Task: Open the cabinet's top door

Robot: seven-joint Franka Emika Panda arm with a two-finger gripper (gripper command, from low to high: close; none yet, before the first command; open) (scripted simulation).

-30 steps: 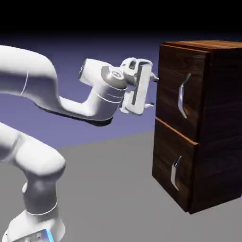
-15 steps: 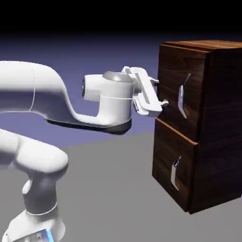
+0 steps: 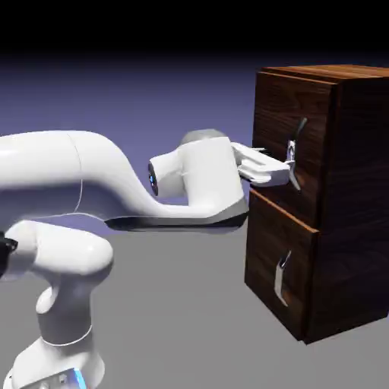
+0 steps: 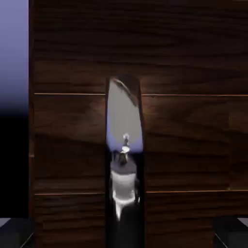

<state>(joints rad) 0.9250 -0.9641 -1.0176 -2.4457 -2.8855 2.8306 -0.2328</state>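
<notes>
The dark walnut cabinet (image 3: 338,228) stands at the exterior view's right. Its top door (image 3: 272,106) is flush with the front and carries a long curved silver handle (image 3: 298,131). My gripper (image 3: 283,166) is open and reaches level onto the lower part of that handle. In the hand view the handle (image 4: 124,126) runs up the middle, close and large, over the door's wood (image 4: 193,140). The grey fingertips (image 4: 233,228) show at the bottom corners, wide apart on either side of the handle and not pressing on it.
Below the top door sits a similar lower panel (image 3: 262,251) with its own silver handle (image 3: 282,278). The grey table (image 3: 175,304) runs in front of the cabinet. My white arm crosses from the left at mid height.
The hand has rolled about its own axis, still pointing at the cabinet, and has moved right and slightly down until its fingers reach the top door's handle. The jaws stayed open.
</notes>
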